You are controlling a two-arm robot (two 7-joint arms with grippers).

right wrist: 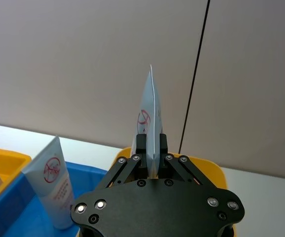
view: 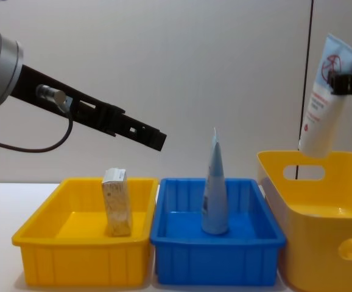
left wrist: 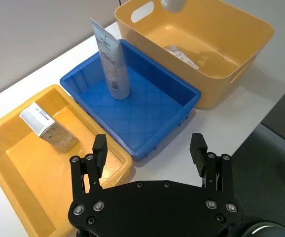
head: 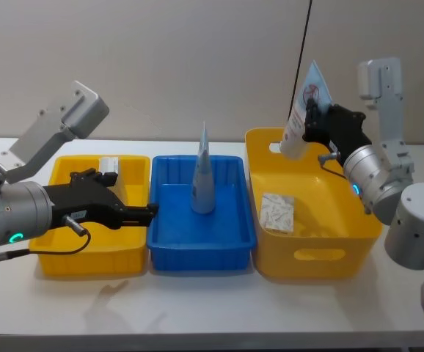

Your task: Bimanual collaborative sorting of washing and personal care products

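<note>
Right gripper (head: 313,117) clamped on squeeze tube (head: 304,111) above far edge of right yellow bin (head: 318,253); left gripper (left wrist: 150,150) spread wide, empty, over left tray (head: 91,257).

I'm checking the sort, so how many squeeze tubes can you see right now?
2. One squeeze tube stands upright in the blue bin. The other tube is held by the right gripper above the tall yellow bin. None look hidden.
</note>
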